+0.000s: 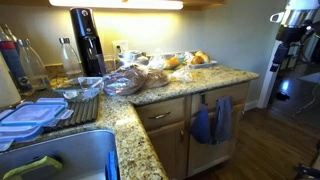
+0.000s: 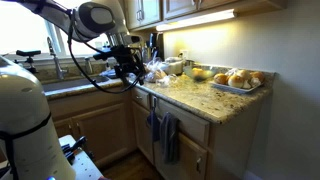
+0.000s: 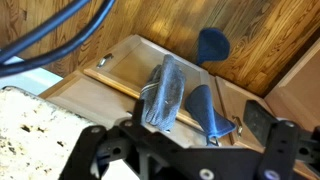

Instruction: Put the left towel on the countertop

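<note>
The left towel (image 1: 203, 124), saturated blue, hangs on the wooden cabinet front below the countertop (image 1: 180, 86). The duller slate towel (image 1: 223, 118) hangs right beside it. Both also show in an exterior view, blue (image 2: 152, 127) and slate (image 2: 168, 138), under the granite countertop (image 2: 195, 98). In the wrist view the blue towel (image 3: 205, 106) and the slate towel (image 3: 165, 92) hang side by side, with the countertop's edge (image 3: 30, 115) at the lower left. My gripper (image 2: 127, 70) is up in front of the cabinets, apart from both towels. Its jaws (image 3: 185, 138) are open and empty.
A tray of bread rolls (image 1: 192, 60) (image 2: 235, 80), bagged bread (image 1: 125, 80), a black drink machine (image 1: 88, 40), bottles, plastic containers (image 1: 30, 112) and a sink (image 1: 60, 155) occupy the countertop. A blue object (image 3: 212, 45) lies on the wooden floor.
</note>
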Controlling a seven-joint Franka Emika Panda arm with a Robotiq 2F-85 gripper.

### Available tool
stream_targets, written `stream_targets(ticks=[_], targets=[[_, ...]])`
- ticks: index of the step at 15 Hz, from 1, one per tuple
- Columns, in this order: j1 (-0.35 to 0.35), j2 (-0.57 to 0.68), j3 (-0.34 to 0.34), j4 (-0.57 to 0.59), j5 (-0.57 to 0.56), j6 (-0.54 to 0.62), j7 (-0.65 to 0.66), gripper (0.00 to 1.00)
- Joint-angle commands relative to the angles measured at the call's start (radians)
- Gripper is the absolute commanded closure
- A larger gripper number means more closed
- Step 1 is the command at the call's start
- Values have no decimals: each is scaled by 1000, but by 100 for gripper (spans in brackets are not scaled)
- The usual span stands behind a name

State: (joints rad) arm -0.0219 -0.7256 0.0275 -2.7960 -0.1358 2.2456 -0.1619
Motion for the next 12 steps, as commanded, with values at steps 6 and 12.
stream_targets(ticks=[6, 12], targets=[[13, 8, -13, -13, -11, -6, 9, 0], [13, 8, -13, -13, -11, -6, 9, 0]])
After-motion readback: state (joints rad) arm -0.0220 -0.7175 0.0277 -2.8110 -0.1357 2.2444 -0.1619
